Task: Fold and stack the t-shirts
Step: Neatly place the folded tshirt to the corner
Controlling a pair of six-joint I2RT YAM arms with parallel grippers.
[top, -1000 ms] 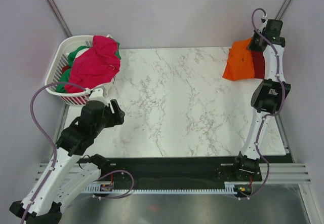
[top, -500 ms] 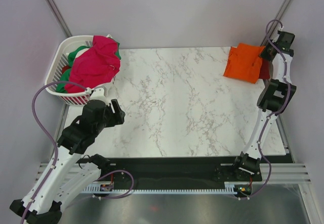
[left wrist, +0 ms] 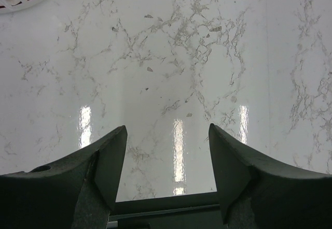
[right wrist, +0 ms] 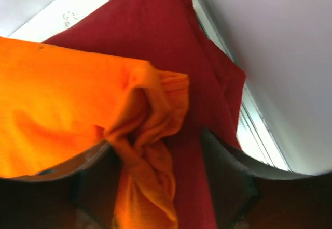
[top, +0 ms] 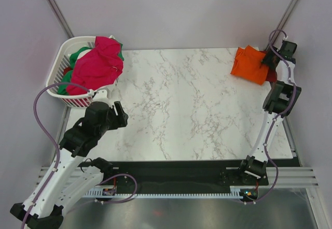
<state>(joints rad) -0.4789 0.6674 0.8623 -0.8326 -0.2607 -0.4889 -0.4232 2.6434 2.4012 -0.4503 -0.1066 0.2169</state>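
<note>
Orange t-shirt (top: 249,66), long axis maybe diagonal, right fingers (right wrist: 228,182), left fingers (left wrist: 98,172) spread, holding nothing

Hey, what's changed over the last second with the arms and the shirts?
The right gripper swung rightward, pulling the bright orange t-shirt farther over the dark red t-shirt, then opened, letting it go. The left gripper, white slatted basket and magenta-pink t-shirt stayed put.
</note>
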